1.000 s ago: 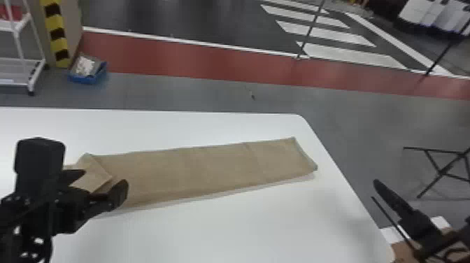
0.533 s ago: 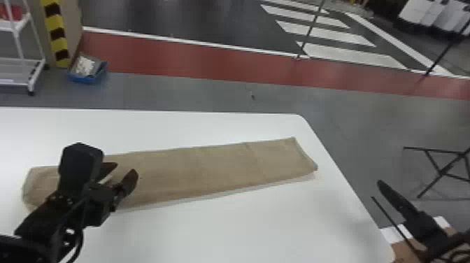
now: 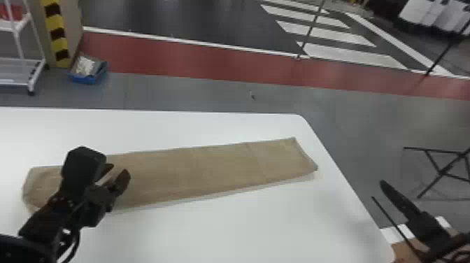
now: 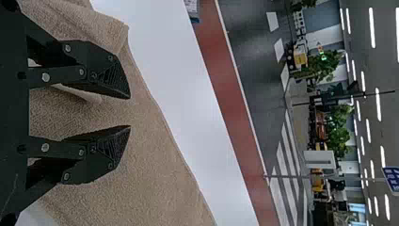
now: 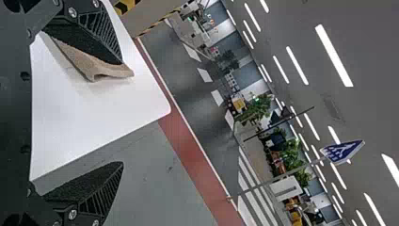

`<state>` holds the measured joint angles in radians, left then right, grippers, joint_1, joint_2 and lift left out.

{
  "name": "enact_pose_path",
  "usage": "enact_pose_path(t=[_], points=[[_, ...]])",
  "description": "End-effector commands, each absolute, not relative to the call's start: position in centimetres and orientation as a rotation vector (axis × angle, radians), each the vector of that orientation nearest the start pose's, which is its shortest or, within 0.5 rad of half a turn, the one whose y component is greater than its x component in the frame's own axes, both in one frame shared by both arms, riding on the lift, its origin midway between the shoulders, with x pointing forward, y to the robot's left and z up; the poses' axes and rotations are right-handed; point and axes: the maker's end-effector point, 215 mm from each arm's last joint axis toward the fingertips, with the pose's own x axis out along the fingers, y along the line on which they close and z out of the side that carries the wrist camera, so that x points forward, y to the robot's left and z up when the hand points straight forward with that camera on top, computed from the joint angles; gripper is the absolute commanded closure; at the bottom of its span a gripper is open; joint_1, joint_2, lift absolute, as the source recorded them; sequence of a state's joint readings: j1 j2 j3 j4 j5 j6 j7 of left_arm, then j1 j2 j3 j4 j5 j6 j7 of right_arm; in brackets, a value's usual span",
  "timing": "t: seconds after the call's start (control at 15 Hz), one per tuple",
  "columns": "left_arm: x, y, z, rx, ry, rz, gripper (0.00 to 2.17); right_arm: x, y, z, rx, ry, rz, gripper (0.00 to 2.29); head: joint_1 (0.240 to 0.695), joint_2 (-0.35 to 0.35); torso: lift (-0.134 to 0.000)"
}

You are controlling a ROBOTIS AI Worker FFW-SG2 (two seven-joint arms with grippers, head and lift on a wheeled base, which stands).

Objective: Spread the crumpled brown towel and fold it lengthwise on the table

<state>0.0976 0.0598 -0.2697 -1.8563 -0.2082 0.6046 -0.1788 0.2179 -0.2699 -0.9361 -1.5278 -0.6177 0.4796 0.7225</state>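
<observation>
The brown towel [image 3: 209, 164] lies as a long, mostly flat strip across the white table [image 3: 223, 230], slanting slightly up toward the right edge. Over its left part stands my left gripper [image 3: 118, 174], partly open. In the left wrist view my left gripper [image 4: 130, 112] has a narrow gap between its fingers, towel cloth [image 4: 155, 174] behind them and a raised fold near one finger. My right gripper [image 3: 379, 190] is parked beyond the table's right edge. The right wrist view has my right gripper [image 5: 123, 114] wide open, nothing held, one finger partly covering the towel's end [image 5: 110, 71].
Past the table's right side are a black folding stand [image 3: 444, 171] and a brown box-like surface [image 3: 409, 249] beneath the right gripper. A blue bin [image 3: 87, 75] and a white wheeled rack [image 3: 21, 71] stand on the floor beyond the table's far left.
My left gripper has moved right along the towel, then stayed nearly still. The flap at the towel's left end, turned over earlier, now lies spread out leftward. The right arm has hardly moved.
</observation>
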Motion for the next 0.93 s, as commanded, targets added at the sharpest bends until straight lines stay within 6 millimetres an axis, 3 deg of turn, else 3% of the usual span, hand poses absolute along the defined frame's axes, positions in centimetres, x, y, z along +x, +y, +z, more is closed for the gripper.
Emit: enact_pose_path(t=[0.0, 0.87], points=[[52.2, 10.1, -43.0, 0.276, 0.422, -0.342, 0.79, 38.1, -62.1, -36.9, 0.505, 0.097, -0.107, 0.13, 0.695, -0.350, -0.125], [51.9, 10.8, -45.6, 0.284, 0.530, -0.352, 0.74, 37.6, -62.5, -36.8, 0.510, 0.091, -0.113, 0.13, 0.695, -0.350, -0.125]])
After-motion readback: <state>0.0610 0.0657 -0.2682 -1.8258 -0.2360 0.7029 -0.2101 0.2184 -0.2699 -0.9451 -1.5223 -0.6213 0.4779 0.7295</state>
